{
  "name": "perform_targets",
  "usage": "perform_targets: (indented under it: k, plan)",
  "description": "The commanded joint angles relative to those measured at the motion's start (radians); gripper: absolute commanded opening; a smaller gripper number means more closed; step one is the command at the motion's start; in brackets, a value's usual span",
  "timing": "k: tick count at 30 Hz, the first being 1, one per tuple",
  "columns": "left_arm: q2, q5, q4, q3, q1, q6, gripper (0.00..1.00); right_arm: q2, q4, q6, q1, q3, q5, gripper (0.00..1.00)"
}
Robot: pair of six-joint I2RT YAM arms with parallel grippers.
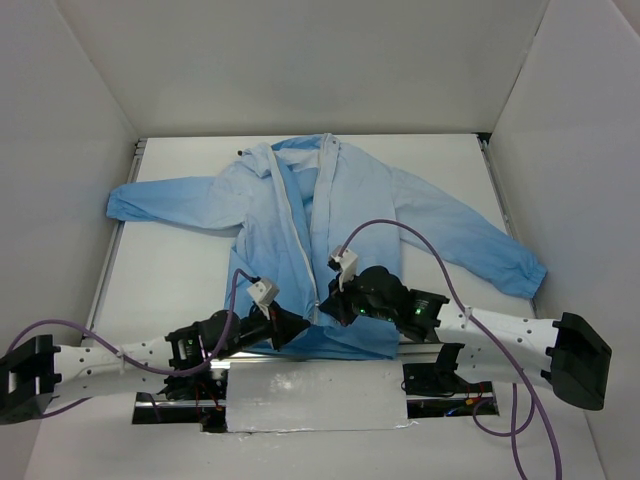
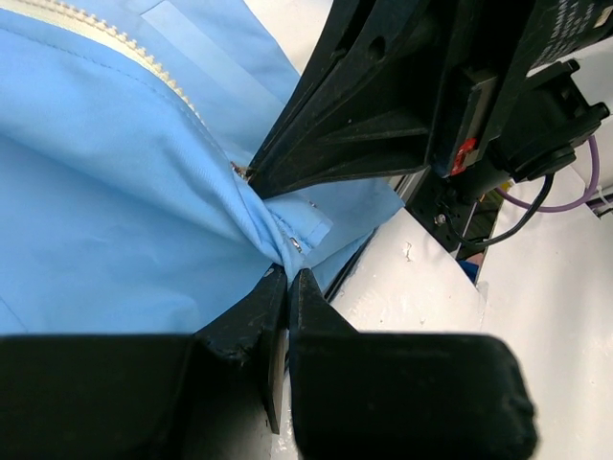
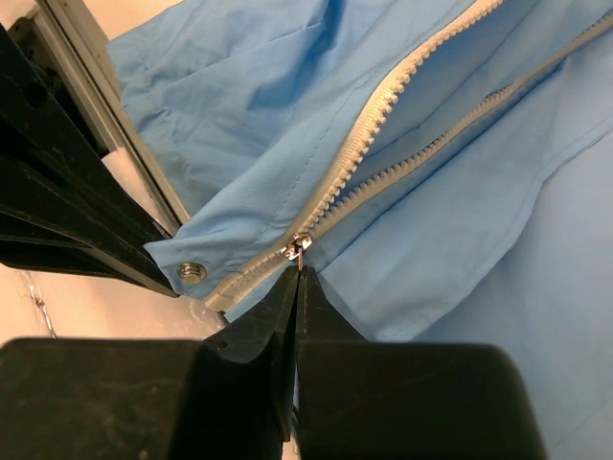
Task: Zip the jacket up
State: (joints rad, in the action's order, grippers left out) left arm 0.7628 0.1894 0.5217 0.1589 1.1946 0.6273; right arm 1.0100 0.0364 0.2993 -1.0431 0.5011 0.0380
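Very little writing is visible. In the left wrist view, the black housing of the right arm carries some lines of white print (image 2: 575, 29) at the top corner, but they are too small, and cut by the edge, to read. Lower on the same housing sits a small red tag (image 2: 466, 153); I cannot make out any letters on it.

The left gripper (image 2: 286, 280) has its jaws nearly together. They pinch a fold of the light-blue cloth at the bottom hem, just beside the lower end of the zipper. The right gripper (image 3: 299, 273) has its jaws fully closed, and the tips meet on the small metal zipper pull (image 3: 300, 251) at the bottom of the white zipper (image 3: 383, 105). Above the slider the two rows of teeth stand apart. A round metal snap (image 3: 192, 271) sits on the hem corner, near the slider.

The jacket (image 1: 290, 220) lies flat on the white surface (image 1: 170, 290), with the collar at the far side, the hem at the near side and the sleeves spread out to both sides. The front is open along most of its length. Both grippers are at the middle of the hem, close to each other.
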Motion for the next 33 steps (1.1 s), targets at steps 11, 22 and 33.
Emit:
perform_targets:
  k: [11, 22, 33]
  plan:
    - [0.01, 0.024, -0.092, 0.088, 0.005, -0.005, 0.0, 0.039, -0.283, -0.294, -0.006, 0.286, -0.084, 0.0]
    - [-0.078, 0.024, -0.198, 0.088, 0.008, 0.006, 0.0, 0.334, -0.463, -0.367, 0.054, 0.659, -0.36, 0.0]
    - [-0.181, 0.154, -0.329, 0.194, 0.013, 0.219, 0.51, 0.069, -0.282, 0.262, -0.035, 0.383, -0.209, 0.0]
